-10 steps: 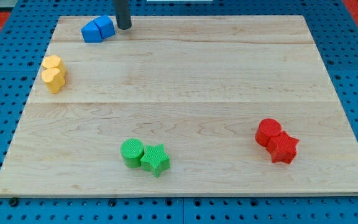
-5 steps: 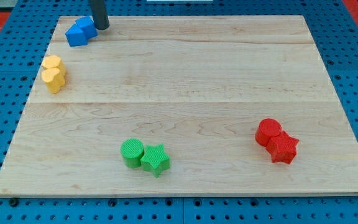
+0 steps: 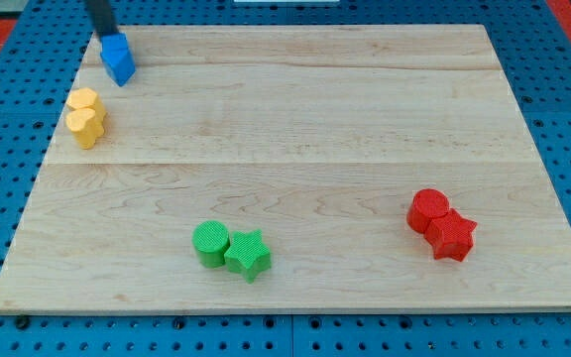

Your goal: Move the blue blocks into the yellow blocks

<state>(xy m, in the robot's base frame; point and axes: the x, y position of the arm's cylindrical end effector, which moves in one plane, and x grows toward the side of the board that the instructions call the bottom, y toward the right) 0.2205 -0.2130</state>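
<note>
Two blue blocks [image 3: 118, 58] sit pressed together near the board's top left corner; their shapes are hard to make out. My tip [image 3: 104, 37] touches their top left side, at the board's top edge. Two yellow blocks [image 3: 85, 117] sit together at the left edge, a little below the blue pair and apart from it.
A green cylinder [image 3: 210, 243] and a green star [image 3: 248, 255] sit together near the bottom edge. A red cylinder [image 3: 428, 209] and a red star [image 3: 452, 236] sit together at the lower right. The wooden board [image 3: 325, 149] lies on a blue pegboard.
My tip has moved left along the top edge, from the blue blocks' right side to their top left. The blue pair has slid left and turned, ending nearer the yellow blocks.
</note>
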